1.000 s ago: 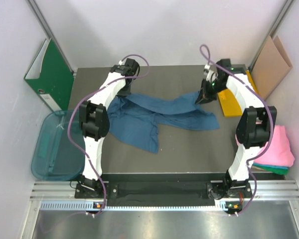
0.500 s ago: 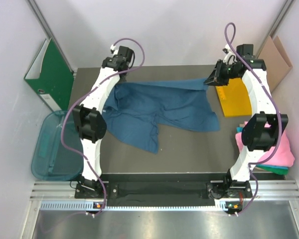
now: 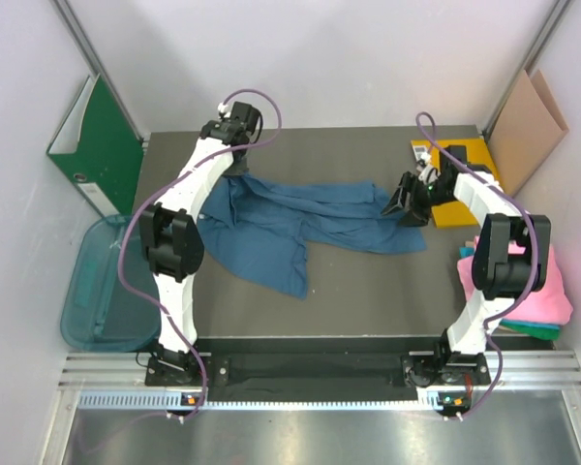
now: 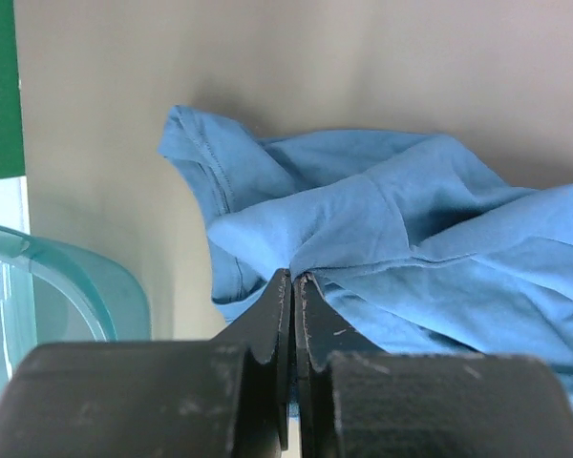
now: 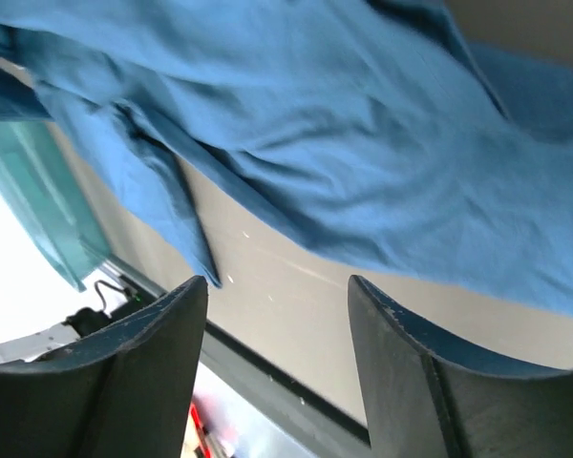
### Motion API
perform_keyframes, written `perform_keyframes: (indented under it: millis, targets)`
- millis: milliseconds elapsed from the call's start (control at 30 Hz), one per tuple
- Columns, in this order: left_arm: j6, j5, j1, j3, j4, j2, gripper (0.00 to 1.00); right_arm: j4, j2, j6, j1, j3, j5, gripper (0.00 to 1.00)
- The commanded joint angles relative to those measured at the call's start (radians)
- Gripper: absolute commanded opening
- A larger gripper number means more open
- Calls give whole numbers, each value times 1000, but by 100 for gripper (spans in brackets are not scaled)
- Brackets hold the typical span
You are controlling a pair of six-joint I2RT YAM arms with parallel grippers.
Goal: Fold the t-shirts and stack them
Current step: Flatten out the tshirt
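Observation:
A dark blue t-shirt (image 3: 305, 221) lies rumpled and partly spread across the middle of the table. My left gripper (image 3: 235, 163) is shut on its far-left corner; in the left wrist view the jaws (image 4: 294, 279) pinch a fold of the blue cloth (image 4: 392, 219). My right gripper (image 3: 400, 202) hovers over the shirt's right edge, open. In the right wrist view its fingers (image 5: 172, 324) stand wide apart with nothing between them, and the shirt (image 5: 344, 124) lies beyond them. A pink t-shirt (image 3: 550, 281) rests on a teal-green one (image 3: 523, 327) off the table's right side.
A yellow sheet (image 3: 462, 189) lies at the back right of the table. Brown cardboard (image 3: 528, 126) leans on the right wall and a green binder (image 3: 102, 145) on the left one. A teal plastic bin (image 3: 102, 291) stands beside the table's left edge.
The right gripper has opened and let go of the shirt, then moved nearer and lower. The shirt's right side has dropped to the table. The left gripper keeps its hold.

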Motion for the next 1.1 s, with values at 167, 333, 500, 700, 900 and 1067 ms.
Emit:
perform_keyframes:
  millis: [167,333,500,700,900,1067]
  targets:
    - [-1,3,-15,1,17,-11,0,371,32,183,-1,-1,-168,59]
    - [-8,9,-17,-3,14,-7,0,434,170,232,27,83,-201,57]
    - [-11,3,-20,-3,7,-1,0,448,226,261,62,123,-212,56]
    - [-8,-6,-18,-3,5,4,0,479,243,279,82,105,-197,57]
    - [5,-15,-20,-2,4,10,0,497,284,284,88,134,-134,57]
    - [8,-25,-18,3,0,9,0,436,326,258,91,204,-87,57]
